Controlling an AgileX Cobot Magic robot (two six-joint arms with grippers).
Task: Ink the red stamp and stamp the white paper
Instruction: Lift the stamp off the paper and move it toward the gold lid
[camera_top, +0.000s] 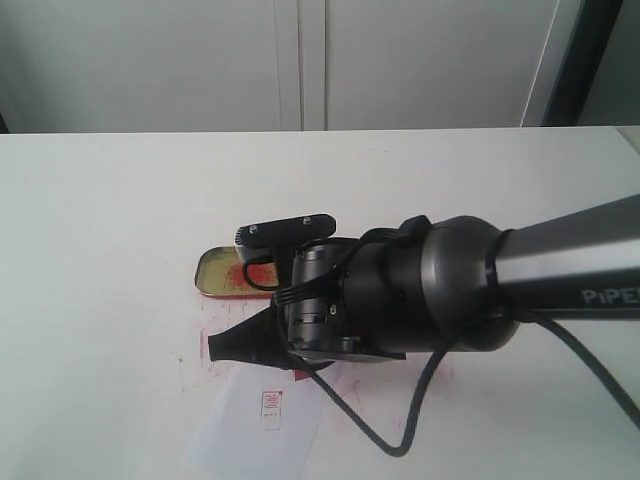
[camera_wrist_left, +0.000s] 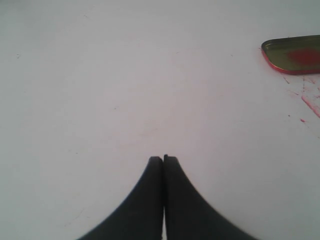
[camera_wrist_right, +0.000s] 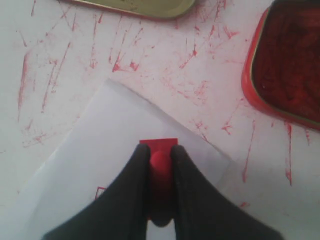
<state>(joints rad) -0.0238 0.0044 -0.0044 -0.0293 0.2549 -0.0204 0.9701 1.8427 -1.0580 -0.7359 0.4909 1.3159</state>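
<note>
The right gripper (camera_wrist_right: 160, 152) is clenched on the red stamp (camera_wrist_right: 158, 144). Its black fingers (camera_wrist_right: 137, 170) pinch the narrow handle from both sides, and the squarish base pokes out past the tips. That base sits over the white paper (camera_wrist_right: 125, 120), close to one corner of the sheet. Can't tell from the wrist view whether it's actually pressed down or just a hair above. A bit of a small red imprint (camera_wrist_right: 100, 191) peeks out beside one finger, on the same sheet.

In the exterior view, the right arm (camera_top: 470, 285) comes in from 3 o'clock and hogs the middle, with its fingers pointing toward 9 o'clock. Just a bit of the stamp can be made out from there. The gold lid (camera_top: 215, 272) lies at about 12 o'clock from the fingertips and the paper at roughly 5 o'clock. The imprint shows on the sheet near its middle.

The red tin (camera_wrist_right: 287, 65) of dark red paste sits open just off the paper, near the lid. The table (camera_top: 100, 200) between them is covered in red smears (camera_wrist_right: 55, 70), honestly a bit of a mess.

The left gripper (camera_wrist_left: 163, 159) is closed on nothing, tips touching each other, over a bare patch of table with the lid off to one side.
</note>
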